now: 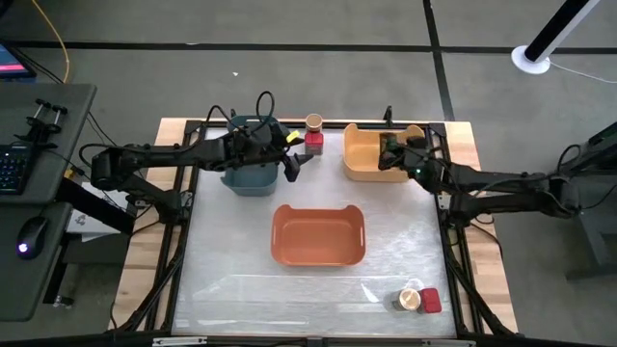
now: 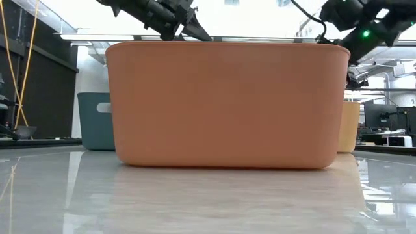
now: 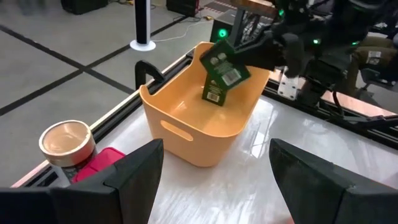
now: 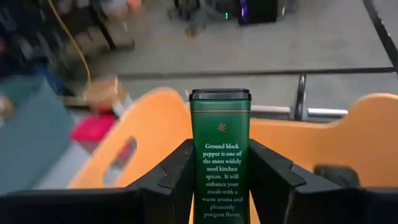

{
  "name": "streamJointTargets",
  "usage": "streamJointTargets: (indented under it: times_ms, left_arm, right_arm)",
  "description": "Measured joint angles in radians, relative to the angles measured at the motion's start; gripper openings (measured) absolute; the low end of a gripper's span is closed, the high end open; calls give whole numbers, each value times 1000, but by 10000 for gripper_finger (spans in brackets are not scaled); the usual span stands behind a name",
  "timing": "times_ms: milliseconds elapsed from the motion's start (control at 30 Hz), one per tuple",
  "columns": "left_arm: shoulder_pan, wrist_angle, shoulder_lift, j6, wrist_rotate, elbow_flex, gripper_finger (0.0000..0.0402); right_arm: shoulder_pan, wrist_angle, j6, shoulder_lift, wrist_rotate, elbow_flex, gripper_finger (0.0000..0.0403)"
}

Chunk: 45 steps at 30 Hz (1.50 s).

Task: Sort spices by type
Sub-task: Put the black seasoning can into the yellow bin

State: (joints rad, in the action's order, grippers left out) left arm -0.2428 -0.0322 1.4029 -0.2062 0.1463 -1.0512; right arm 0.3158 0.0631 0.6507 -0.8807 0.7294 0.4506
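My right gripper (image 1: 390,152) is over the yellow bin (image 1: 364,166), shut on a dark green pepper tin (image 4: 221,155) that also shows in the left wrist view (image 3: 221,71). My left gripper (image 3: 214,168) is open and hangs beside the blue bin (image 1: 249,173), touching nothing. A tan-lidded jar (image 1: 314,122) and a red tin (image 1: 314,142) stand between the blue and yellow bins. A second jar (image 1: 411,299) and red tin (image 1: 431,301) sit at the table's near right. My right gripper pinches the green tin between its two fingers (image 4: 180,168), one on each side face (image 4: 198,162). The fingers lie along the tin, and its black lid end (image 4: 221,95) sticks out past them. The tin is tilted and lifted clear above the yellow bin's inside (image 3: 205,115).
The orange bin (image 1: 318,234) stands mid-table and fills the low view (image 2: 224,104). The blue bin (image 2: 97,120) and yellow bin (image 2: 349,127) are behind it at the far edge. Black frame rails (image 1: 183,231) run along both table sides. Bare table lies along the near edge (image 1: 289,294).
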Motion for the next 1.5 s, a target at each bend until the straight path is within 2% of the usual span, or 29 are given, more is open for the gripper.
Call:
streamJointTargets:
  times_ms: [300, 467, 567, 667, 867, 1033, 1200, 1300, 1433, 1500]
  left_arm:
    - [0, 0, 0, 0, 0, 0, 278]
    - [-2, 10, 2, 0, -2, 0, 278]
    - [-19, 68, 6, 49, -89, 0, 278]
    - [-33, 77, 12, 181, -194, -40, 278]
    - [-32, -84, 96, 492, -199, -213, 278]
    - [-28, -278, 230, 582, -182, -391, 278]
    - [-28, -310, 312, 562, -162, -513, 278]
    - [-28, -304, 331, 564, -176, -546, 278]
    - [-25, -310, 336, 567, -281, -550, 278]
    - [-24, -307, 335, 567, -298, -552, 278]
  right_arm:
    - [84, -107, -4, -99, 31, -20, 124]
    - [85, -246, -146, -107, -206, -20, 124]
    - [75, -331, -225, -93, -350, -19, 124]
    - [65, -337, -279, -79, -463, 13, 124]
    - [30, -319, -447, -87, -663, 137, 124]
    - [-16, -134, -574, -88, -677, 268, 124]
    - [-48, 31, -626, -88, -673, 363, 124]
    - [-58, 52, -652, -88, -670, 385, 124]
    - [-58, 47, -654, -88, -670, 387, 124]
    - [-63, 45, -652, -88, -674, 387, 124]
